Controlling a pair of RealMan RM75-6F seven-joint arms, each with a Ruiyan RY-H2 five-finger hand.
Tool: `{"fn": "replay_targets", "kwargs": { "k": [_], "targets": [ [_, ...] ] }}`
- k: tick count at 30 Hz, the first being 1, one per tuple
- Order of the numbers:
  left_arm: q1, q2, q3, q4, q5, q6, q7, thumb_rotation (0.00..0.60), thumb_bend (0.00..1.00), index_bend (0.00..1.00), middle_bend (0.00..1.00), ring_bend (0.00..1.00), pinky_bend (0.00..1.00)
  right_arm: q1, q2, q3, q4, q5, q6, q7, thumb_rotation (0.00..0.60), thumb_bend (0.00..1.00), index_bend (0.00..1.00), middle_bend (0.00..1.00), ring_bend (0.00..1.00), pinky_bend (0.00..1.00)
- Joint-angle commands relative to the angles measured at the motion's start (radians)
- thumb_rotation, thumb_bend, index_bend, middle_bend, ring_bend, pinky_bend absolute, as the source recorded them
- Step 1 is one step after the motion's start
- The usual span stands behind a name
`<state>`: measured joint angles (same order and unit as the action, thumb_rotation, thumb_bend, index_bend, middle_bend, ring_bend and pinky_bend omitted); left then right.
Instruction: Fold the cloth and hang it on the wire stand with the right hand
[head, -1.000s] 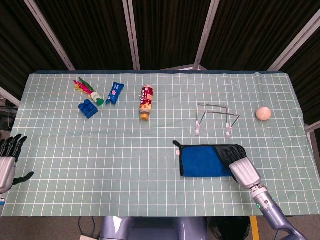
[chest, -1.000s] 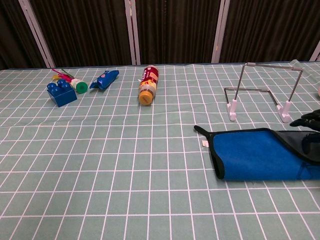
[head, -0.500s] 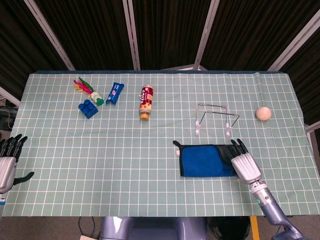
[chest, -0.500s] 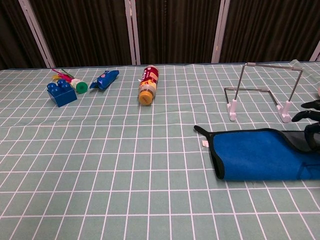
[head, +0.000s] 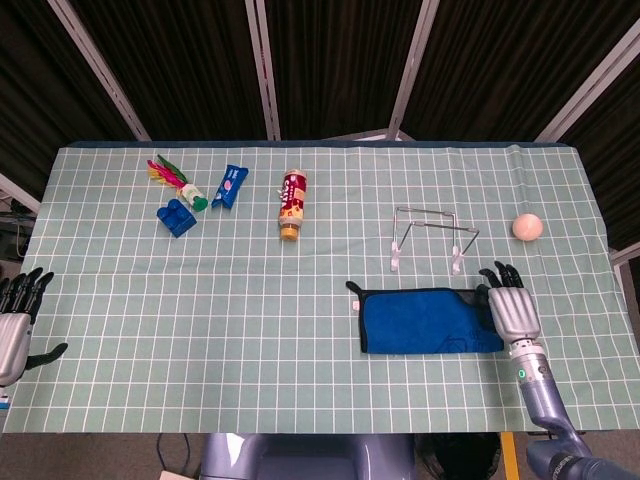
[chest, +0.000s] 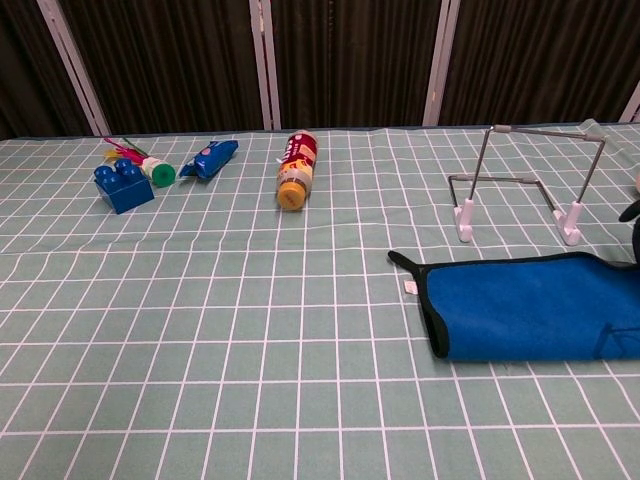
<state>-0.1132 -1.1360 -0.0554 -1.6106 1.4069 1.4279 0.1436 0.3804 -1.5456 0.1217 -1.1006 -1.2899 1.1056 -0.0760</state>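
Note:
A blue cloth (head: 428, 320) with a black edge lies folded flat on the table, also in the chest view as the blue cloth (chest: 530, 306). The wire stand (head: 430, 238) on white feet stands just behind it; the chest view shows the wire stand (chest: 530, 178) upright. My right hand (head: 513, 308) hovers at the cloth's right end, fingers spread, holding nothing; only a dark sliver of the right hand (chest: 633, 225) shows in the chest view. My left hand (head: 17, 320) rests off the table's left edge, fingers apart and empty.
A small ball (head: 527, 226) lies right of the stand. At the back left are a bottle (head: 292, 203), a blue packet (head: 228, 186), a blue toy block (head: 177, 215) and a feathered shuttlecock (head: 178, 180).
My right hand has drawn the cloth's folded-back end out to the right. The left hand has not moved.

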Motion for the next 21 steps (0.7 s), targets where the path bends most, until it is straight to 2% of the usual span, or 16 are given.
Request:
{"fn": "replay_targets", "kwargs": {
  "k": [1,9,11,13,15,17,21],
  "targets": [
    [0.0,0.0,0.0,0.0,-0.001,0.0,0.001,0.6,0.0,0.0,0.0,0.0,0.0,0.008,-0.01,0.025,0.024,0.047,-0.041,-0.014,0.6,0.45,0.63,0.17,0.0,0.08],
    [-0.003,-0.004,-0.001,0.0,-0.007,-0.006,0.01,0.6,0.0,0.0,0.0,0.0,0.0,0.016,-0.014,0.055,0.025,0.135,-0.11,-0.038,0.6,0.41,0.61,0.17,0.0,0.08],
    [-0.003,-0.004,-0.001,0.0,-0.009,-0.007,0.009,0.6,0.0,0.0,0.0,0.0,0.0,0.016,-0.008,0.056,0.014,0.144,-0.114,-0.047,0.6,0.39,0.53,0.16,0.0,0.07],
    [-0.003,-0.002,-0.001,0.0,-0.01,-0.008,0.006,0.6,0.0,0.0,0.0,0.0,0.0,0.015,0.005,0.055,-0.01,0.16,-0.127,-0.067,0.6,0.31,0.34,0.11,0.0,0.04],
    [-0.002,0.001,-0.002,-0.002,-0.009,-0.007,0.001,0.6,0.0,0.0,0.0,0.0,0.0,0.01,0.021,0.055,-0.047,0.15,-0.102,-0.076,0.6,0.24,0.2,0.04,0.0,0.01],
    [-0.001,0.003,-0.001,-0.003,-0.007,-0.005,-0.005,0.6,0.0,0.0,0.0,0.0,0.0,0.002,0.033,0.046,-0.069,0.108,-0.058,-0.067,0.6,0.22,0.16,0.01,0.0,0.0],
    [0.002,0.009,0.0,-0.005,0.001,0.001,-0.017,0.6,0.0,0.0,0.0,0.0,0.0,-0.007,0.071,-0.003,-0.112,-0.046,0.04,-0.023,0.6,0.21,0.16,0.0,0.0,0.0]
  ]
}}
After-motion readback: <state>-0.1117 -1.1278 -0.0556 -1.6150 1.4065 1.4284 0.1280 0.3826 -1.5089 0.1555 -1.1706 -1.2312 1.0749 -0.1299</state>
